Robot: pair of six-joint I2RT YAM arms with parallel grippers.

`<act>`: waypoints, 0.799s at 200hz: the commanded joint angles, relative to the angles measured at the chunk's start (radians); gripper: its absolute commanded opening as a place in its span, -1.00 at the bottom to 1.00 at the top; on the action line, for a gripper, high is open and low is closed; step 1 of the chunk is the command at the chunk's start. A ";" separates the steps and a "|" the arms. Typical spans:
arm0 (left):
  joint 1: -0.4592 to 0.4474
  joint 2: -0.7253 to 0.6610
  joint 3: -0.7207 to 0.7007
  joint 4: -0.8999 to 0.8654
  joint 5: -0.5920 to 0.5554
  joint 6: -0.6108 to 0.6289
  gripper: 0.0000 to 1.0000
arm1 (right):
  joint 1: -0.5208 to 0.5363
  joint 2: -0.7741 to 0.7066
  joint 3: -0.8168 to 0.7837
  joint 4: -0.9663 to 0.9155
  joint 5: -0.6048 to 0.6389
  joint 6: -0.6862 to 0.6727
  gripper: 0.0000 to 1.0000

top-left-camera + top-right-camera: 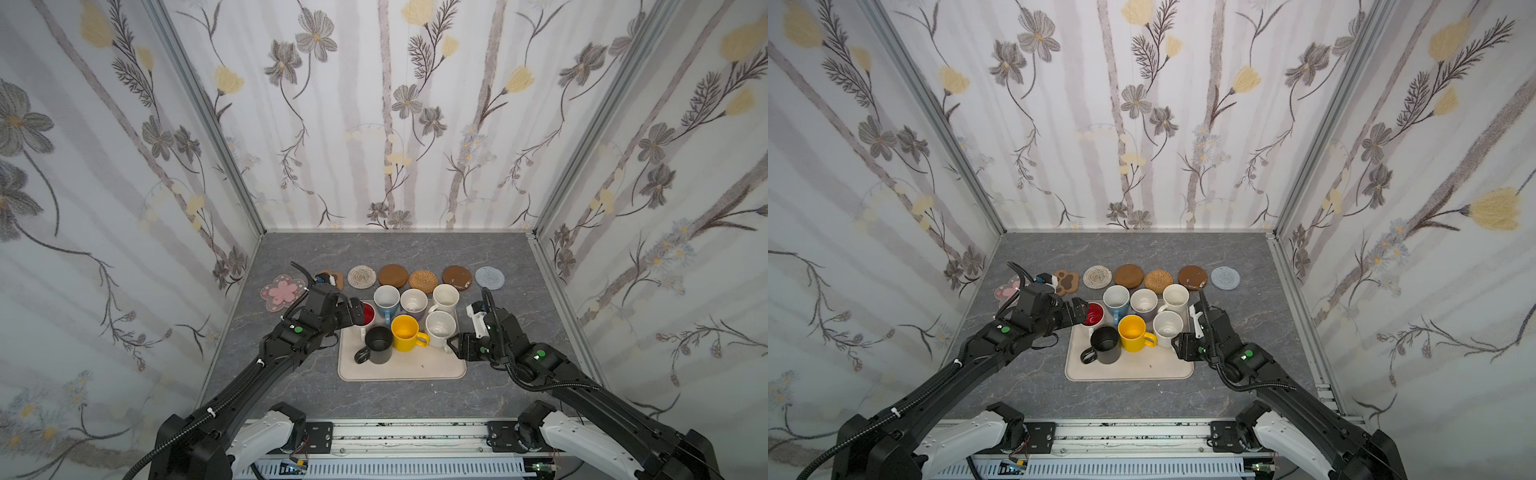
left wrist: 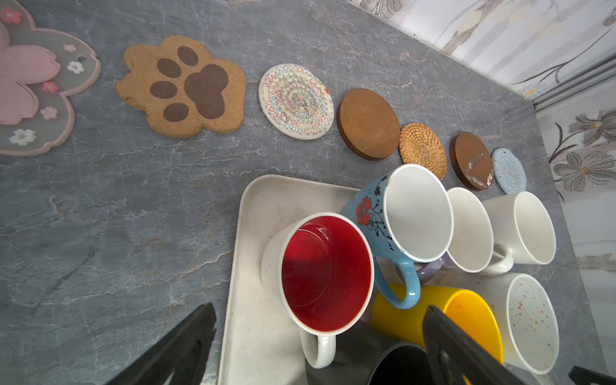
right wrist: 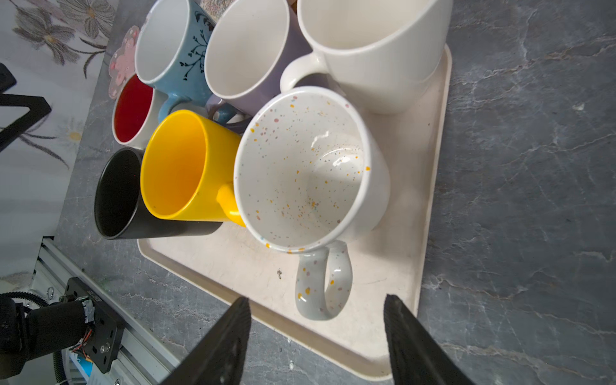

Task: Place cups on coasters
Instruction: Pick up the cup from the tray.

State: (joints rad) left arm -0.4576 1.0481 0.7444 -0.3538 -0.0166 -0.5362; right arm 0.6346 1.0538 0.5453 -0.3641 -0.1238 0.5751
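Seven cups stand crowded on a beige tray (image 1: 401,372). Among them are a white one with a red inside (image 2: 326,273), a speckled cream one (image 3: 300,166), a yellow one (image 1: 405,332) and a black one (image 1: 378,345). Seven coasters lie bare in a row behind the tray, from the pink blossom (image 1: 282,293) to the grey knitted one (image 1: 489,277). My left gripper (image 2: 320,308) is open wide, its fingers on either side of the red-inside cup's handle end. My right gripper (image 3: 317,298) is open, with the speckled cup's handle (image 3: 325,283) reaching between its fingertips, untouched.
The light blue (image 1: 386,301), lavender (image 1: 414,301) and plain cream (image 1: 445,296) cups fill the tray's back row, close to the coasters. The left arm hides part of the paw coaster (image 1: 1066,281) in a top view. Flowered walls close in three sides.
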 commanded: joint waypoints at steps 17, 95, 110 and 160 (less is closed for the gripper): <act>-0.003 -0.004 0.010 -0.039 -0.032 0.053 1.00 | 0.035 0.068 0.024 0.034 0.053 0.036 0.28; -0.002 -0.030 -0.013 -0.038 -0.034 0.064 1.00 | 0.076 0.208 0.087 0.039 0.064 0.036 -0.04; -0.001 -0.038 -0.016 -0.037 -0.036 0.065 1.00 | 0.085 0.227 0.097 0.038 0.064 0.036 -0.04; -0.003 -0.053 -0.026 -0.039 -0.036 0.061 1.00 | 0.093 0.298 0.131 0.033 0.079 0.025 -0.08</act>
State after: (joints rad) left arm -0.4606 0.9997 0.7212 -0.3939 -0.0368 -0.4751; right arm 0.7258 1.3254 0.6594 -0.3542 -0.0719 0.6014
